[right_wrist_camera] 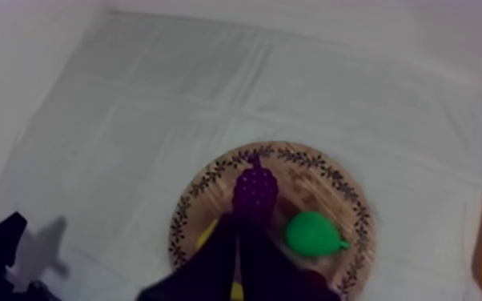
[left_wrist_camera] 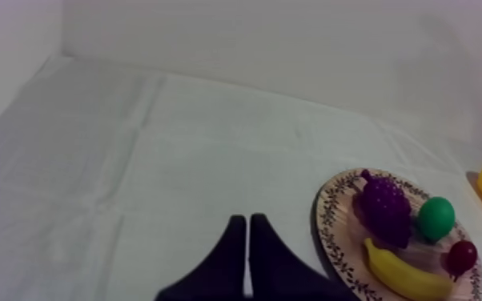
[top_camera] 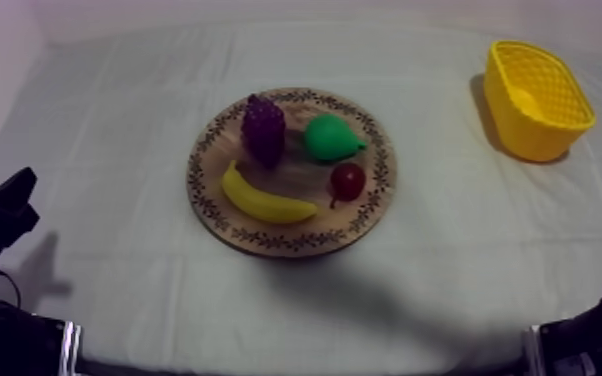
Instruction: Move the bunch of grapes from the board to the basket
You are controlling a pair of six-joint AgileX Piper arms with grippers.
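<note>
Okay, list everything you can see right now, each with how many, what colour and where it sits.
cloth: one, grey-white, spread under everything
wooden board: one, brown with a patterned rim, middle of the cloth
bunch of grapes: one, purple, far left part of the board
pear: one, green, on the board, right of the grapes
small red fruit: one, red, on the board, nearer than the pear
banana: one, yellow, near edge of the board
yellow basket: one, far right, apart from the board
left gripper: one, black, fingers shut, left of the board
right gripper: one, black, fingers shut, aimed at the board
</note>
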